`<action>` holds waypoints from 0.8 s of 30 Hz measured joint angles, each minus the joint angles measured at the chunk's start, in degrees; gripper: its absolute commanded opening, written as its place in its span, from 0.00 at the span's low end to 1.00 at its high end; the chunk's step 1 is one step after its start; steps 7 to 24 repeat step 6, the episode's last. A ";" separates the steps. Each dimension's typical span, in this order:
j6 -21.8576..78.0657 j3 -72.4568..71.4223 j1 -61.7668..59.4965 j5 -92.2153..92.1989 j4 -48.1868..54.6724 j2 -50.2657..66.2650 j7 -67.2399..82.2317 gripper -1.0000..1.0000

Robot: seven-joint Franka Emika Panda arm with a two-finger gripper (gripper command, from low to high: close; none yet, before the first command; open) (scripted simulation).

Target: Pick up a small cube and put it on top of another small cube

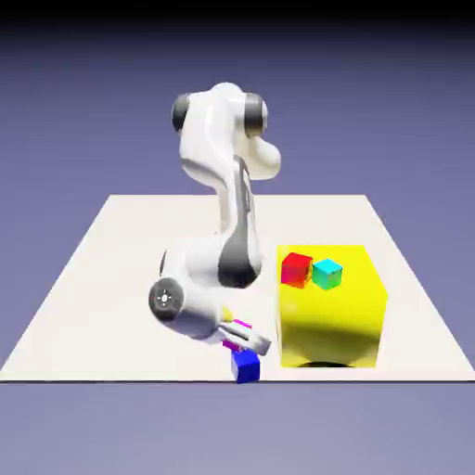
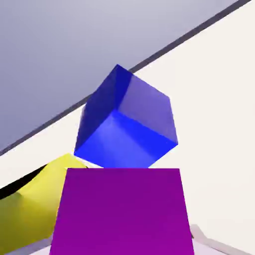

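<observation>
My gripper is low near the table's front edge, shut on the small magenta cube. In the hand view this cube fills the bottom and hides most of the fingers. The other small cube, deep blue, rests on the table at the front edge, just below and in front of the gripper. It appears in the hand view right beyond the magenta cube, turned corner-on. Whether the two cubes touch cannot be told.
A big yellow block stands close at the exterior view's right of the gripper, with a red cube and a cyan cube on top. Its yellow side also shows in the hand view. The table's front edge is right beside the blue cube.
</observation>
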State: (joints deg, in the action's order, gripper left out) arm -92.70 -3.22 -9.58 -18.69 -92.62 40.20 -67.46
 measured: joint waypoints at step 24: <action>-4.22 -0.25 0.62 -0.38 -3.78 0.44 0.71 1.00</action>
